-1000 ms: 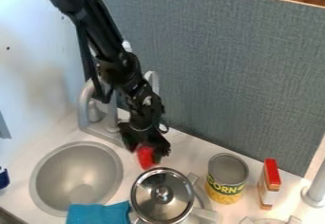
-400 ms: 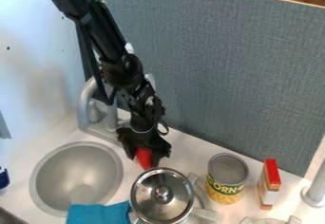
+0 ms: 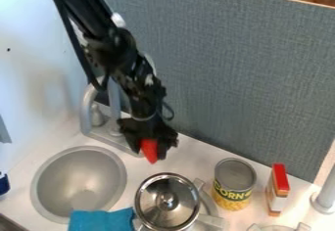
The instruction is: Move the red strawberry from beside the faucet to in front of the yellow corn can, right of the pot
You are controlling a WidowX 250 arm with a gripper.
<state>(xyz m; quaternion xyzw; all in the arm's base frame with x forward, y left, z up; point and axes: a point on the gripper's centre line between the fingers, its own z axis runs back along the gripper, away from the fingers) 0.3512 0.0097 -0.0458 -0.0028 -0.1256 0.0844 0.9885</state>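
Near the lidded pot (image 3: 167, 201) and round sink bowl (image 3: 78, 182), a red object (image 3: 149, 149) clamped in the gripper (image 3: 150, 153)

Robot arm (image 3: 111, 44) is all black, slightly glossy. Long straight links, chunky rounded joints. Black cable (image 3: 73, 46) runs outside the links. Pale patch (image 3: 118, 20) by the upper joint, small light spots lower down. Thin dark wire loop (image 3: 171, 111) at the wrist. Pincer (image 3: 151, 150): matte black, two broad fingers, thin greyish band (image 3: 144, 118) above.

a toy kitchen, with a sink (image 3: 79, 183), faucet (image 3: 87, 108) and lidded pot (image 3: 167, 201)
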